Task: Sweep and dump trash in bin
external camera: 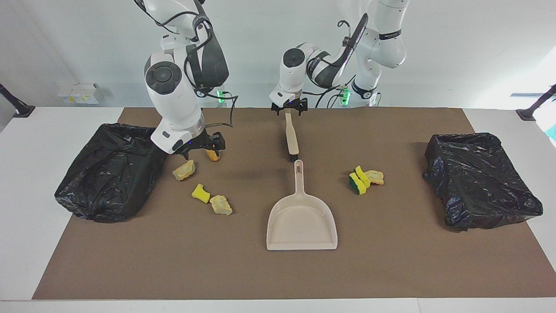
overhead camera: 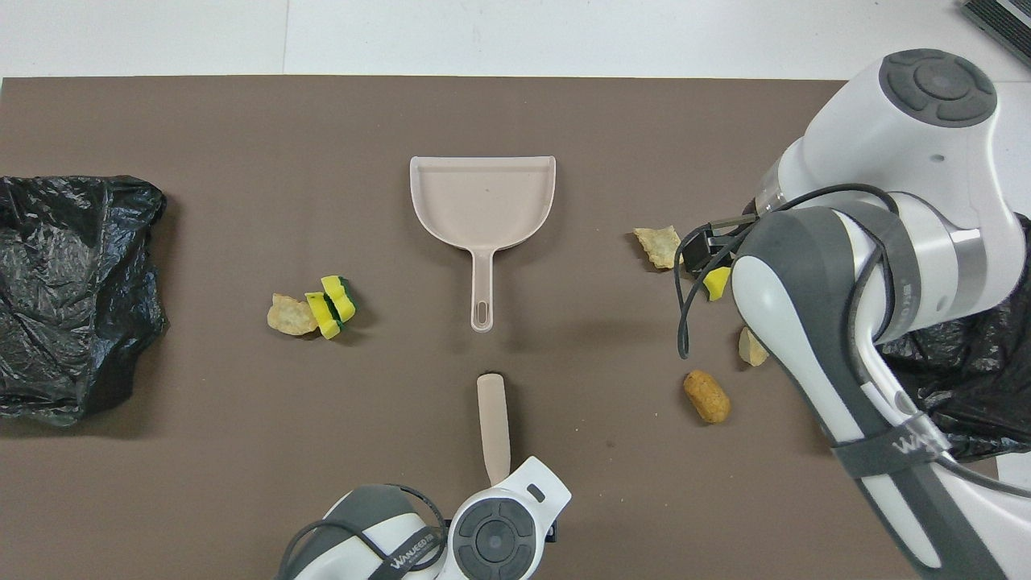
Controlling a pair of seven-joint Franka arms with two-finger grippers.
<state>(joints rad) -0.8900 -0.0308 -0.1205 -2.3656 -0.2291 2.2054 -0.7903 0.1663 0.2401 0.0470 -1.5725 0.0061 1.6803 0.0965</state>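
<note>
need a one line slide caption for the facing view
Left gripper at the brush handle's end, right gripper over the scraps, dustpan mid-mat between two black-lined bins.

Seven trash scraps are lying on the brown mat: three yellow sponge pieces, three pale tan crusty chunks, and one brown oval nugget. Two black bag-lined bins are sitting at the table's ends. One beige dustpan and one brush are lying mid-table.
</note>
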